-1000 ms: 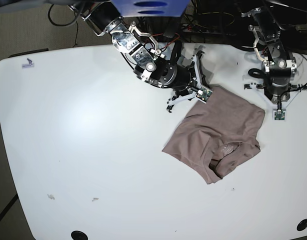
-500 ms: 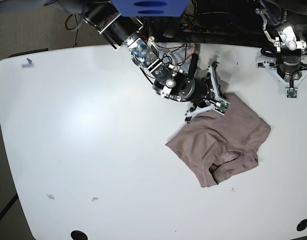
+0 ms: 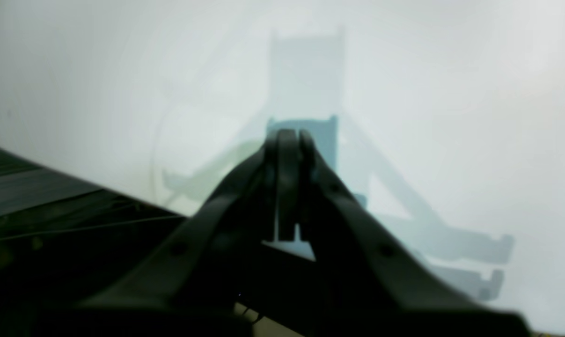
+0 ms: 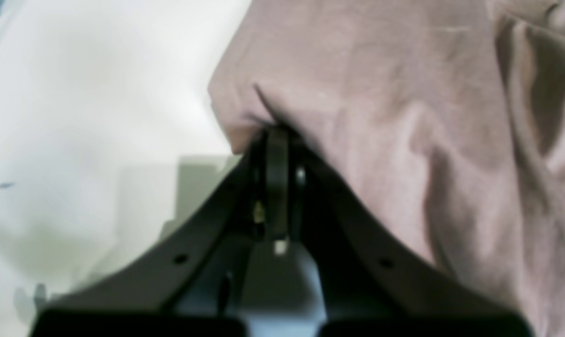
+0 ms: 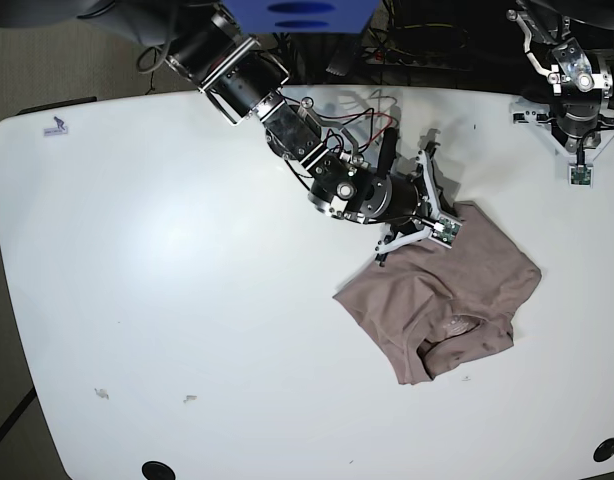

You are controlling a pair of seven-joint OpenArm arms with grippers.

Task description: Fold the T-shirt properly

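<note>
Base view: T-shirt [image 5: 442, 300] just right of table's [image 5: 187, 300] middle.

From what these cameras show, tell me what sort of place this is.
Likely a robotics lab. Two robot arms work over a white table with one T-shirt on it, loose cables trail along the far edge, and carpet lies beyond.

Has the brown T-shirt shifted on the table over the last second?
Yes. In the base view the T-shirt has slid a little toward the table's right and near edges, away from its far edge, with the right gripper shut on its far edge.
</note>
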